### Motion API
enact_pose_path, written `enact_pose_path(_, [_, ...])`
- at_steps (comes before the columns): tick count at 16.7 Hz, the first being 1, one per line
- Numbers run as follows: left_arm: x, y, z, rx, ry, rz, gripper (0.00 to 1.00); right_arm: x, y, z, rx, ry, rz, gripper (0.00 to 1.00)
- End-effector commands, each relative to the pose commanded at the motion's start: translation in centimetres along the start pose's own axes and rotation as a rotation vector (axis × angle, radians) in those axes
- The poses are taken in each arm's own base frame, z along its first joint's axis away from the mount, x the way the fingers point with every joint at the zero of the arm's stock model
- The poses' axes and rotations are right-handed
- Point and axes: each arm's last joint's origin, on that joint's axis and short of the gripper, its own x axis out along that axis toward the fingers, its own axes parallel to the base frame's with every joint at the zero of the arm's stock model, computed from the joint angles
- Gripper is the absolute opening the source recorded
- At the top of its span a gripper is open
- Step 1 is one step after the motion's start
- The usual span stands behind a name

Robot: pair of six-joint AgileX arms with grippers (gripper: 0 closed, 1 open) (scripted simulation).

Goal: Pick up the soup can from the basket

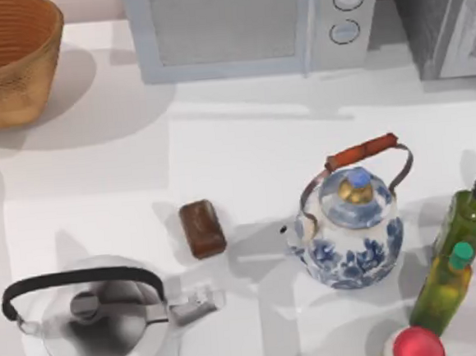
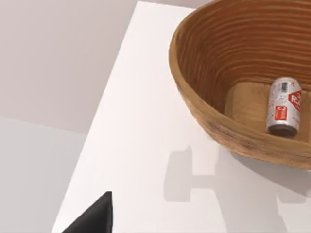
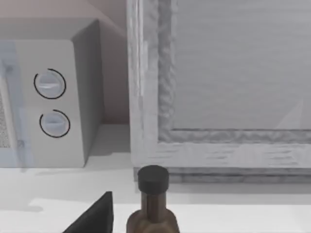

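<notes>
One soup can [image 2: 284, 107] lies on its side inside the basket [image 1: 25, 87] at the table's [image 1: 98, 181] far left corner. Rightward stand a steel kettle [image 1: 93, 321], brown block [image 1: 202, 228], blue-patterned kettle [image 1: 354, 235] and bottles [image 1: 464, 222]. Whether either hand is wide or narrow cannot be told.

The basket [image 1: 12, 80] is tan-brown wicker with an orange-brown inside; the soup can [image 2: 284, 107] in it is silvery with a red-and-white label. One kettle [image 1: 353, 231] is white with blue flowers, another kettle [image 1: 97, 321] plain steel with a black handle.
</notes>
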Motion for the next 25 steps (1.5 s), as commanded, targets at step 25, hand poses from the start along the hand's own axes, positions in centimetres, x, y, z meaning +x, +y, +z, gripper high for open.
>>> enact_pose_path(25, [27.4,-4.7,2.9,0.015,0.458,-0.393,1.00,0.0,0.0,0.0,0.000,0.000,0.000,1.00])
